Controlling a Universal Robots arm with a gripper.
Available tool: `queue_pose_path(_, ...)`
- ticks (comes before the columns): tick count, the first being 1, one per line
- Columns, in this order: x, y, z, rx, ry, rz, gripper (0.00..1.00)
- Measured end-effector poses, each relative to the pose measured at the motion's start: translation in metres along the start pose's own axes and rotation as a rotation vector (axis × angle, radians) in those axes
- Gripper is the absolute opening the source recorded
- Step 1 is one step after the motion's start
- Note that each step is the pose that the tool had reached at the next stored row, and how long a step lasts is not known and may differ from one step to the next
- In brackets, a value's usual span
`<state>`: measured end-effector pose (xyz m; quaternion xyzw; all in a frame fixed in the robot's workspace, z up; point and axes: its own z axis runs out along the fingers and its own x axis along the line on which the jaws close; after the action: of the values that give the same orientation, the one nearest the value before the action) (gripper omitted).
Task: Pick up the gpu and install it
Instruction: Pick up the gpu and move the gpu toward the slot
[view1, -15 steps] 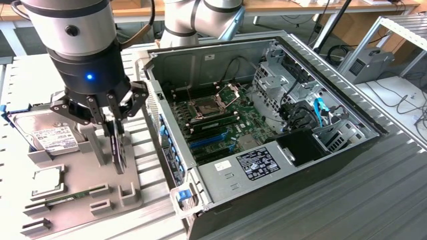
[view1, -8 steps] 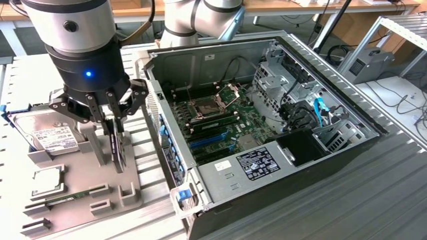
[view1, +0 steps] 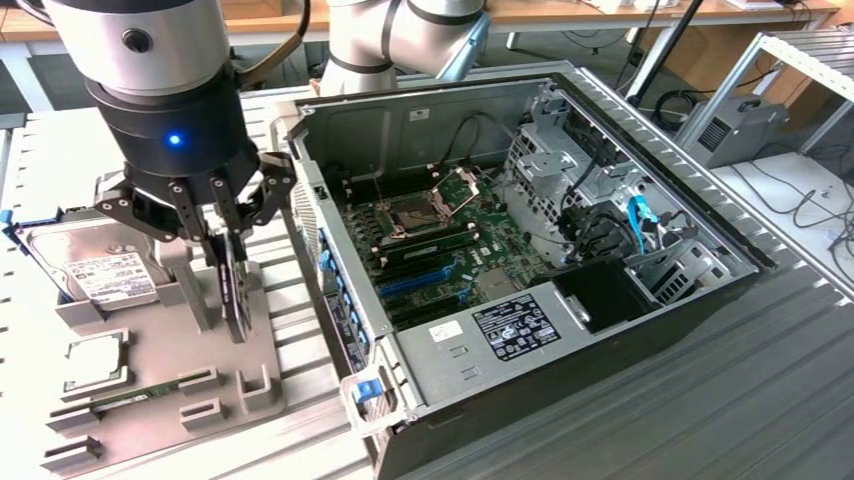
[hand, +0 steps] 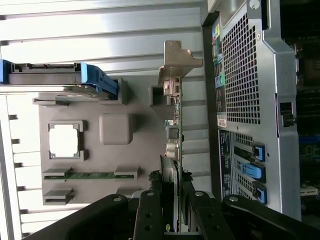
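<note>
Tool (view1: 224, 238) is clenched from above on the gpu (view1: 238, 298), a thin black rectangular card with a pale metal end bracket, and I see its fingers (hand: 150, 215) on both sides of it. This card hangs above the grey plastic holder (view1: 147, 375), just beside the open black computer case (view1: 534, 250). Holder and case rest on the ribbed pale metal surface (view1: 747, 400); wooden desks (view1: 641, 12) stand behind.

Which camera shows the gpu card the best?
The wrist view: the gpu runs edge-on, green side showing, from its pale metal bracket to where the gripper pinches it. The exterior view shows just a thin dark slab under the gripper.
</note>
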<state>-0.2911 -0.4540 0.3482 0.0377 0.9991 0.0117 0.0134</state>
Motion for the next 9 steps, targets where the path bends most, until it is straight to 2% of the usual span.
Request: queue_pose_path(9, -0.0001, 0.0001, -0.0056, 0.0, 0.0, 0.0, 0.26)
